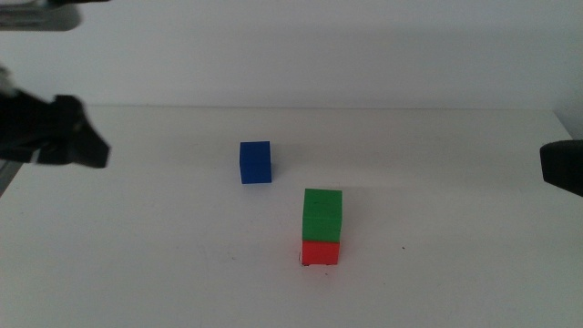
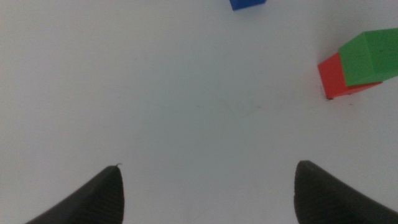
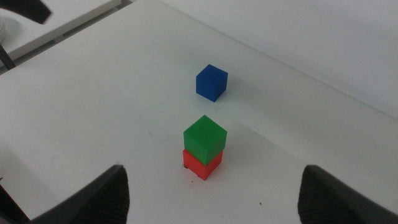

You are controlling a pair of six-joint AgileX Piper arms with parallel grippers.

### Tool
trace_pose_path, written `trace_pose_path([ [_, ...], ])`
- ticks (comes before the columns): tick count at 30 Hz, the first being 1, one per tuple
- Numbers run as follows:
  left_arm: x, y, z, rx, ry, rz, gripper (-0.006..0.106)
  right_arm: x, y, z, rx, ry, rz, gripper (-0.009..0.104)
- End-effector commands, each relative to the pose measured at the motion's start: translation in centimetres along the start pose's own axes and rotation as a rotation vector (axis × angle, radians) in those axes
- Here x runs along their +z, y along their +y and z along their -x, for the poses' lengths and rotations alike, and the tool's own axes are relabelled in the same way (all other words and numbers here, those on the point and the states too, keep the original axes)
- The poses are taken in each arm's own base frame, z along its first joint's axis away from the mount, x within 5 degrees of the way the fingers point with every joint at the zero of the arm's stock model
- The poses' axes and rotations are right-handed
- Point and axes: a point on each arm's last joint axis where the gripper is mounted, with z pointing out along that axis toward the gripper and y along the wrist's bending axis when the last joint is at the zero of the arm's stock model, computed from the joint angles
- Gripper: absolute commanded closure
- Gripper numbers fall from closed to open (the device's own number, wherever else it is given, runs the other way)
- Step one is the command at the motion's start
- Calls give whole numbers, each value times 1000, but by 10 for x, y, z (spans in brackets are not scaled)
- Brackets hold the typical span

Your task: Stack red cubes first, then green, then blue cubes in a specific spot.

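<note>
two cubes stacked, green [image 1: 322,214] on red [image 1: 320,252]; blue [image 1: 256,162] apart | left gripper [image 2: 205,193] wide; right gripper [image 3: 211,199] wide

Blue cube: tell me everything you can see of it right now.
The small matte deep-blue cube looks plain and unmarked, resting flat and upright on the white tabletop. It stands alone, apart from the green-on-red stack, farther from the camera and to its left in the middle view. Nothing touches it; neither gripper is near.
</note>
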Motion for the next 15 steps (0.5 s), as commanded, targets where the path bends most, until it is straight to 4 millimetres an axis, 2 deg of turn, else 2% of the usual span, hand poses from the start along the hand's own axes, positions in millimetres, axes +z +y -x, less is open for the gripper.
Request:
trace_pose_path([
  [1,10,-5,13,-20,38,-35,7,-1,-1,0,-10,-12,-8,2],
  [5,26,-20,25,-103,89,14,7,-1,-1,0,-10,-12,-8,2],
  [10,40,-38,44,-131,37,136,7,-1,-1,0,-10,-12,-8,2],
  [15,63,-43,74,-134,36,188,7,-1,-1,0,-10,-12,-8,2],
])
